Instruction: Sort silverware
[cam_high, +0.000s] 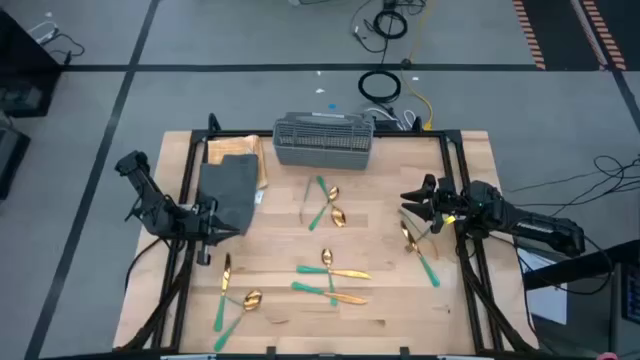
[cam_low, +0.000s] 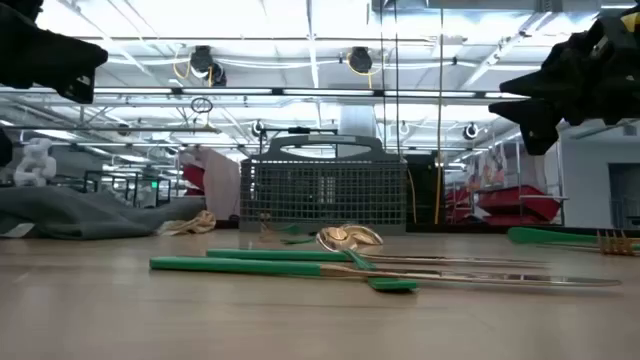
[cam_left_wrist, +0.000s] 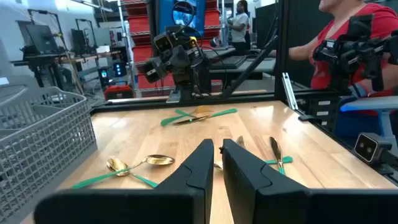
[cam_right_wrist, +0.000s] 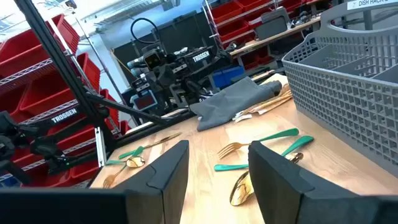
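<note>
White lettering reading "TROSSEN" runs along the dark arm (cam_right_wrist: 186, 59) across the table and again on a black frame bar (cam_right_wrist: 62, 116) beside red bins. A white label (cam_right_wrist: 373, 3) on the grey basket's rim (cam_right_wrist: 323, 46) reads "DISH RACK", partly cut off.

The low view cut off both arms at its top edge, but both grippers' fingers showed there. The mesh basket (cam_low: 322, 193) hid the table behind it. In the high view the silverware (cam_high: 330, 280) was large enough to tell forks from knives.
</note>
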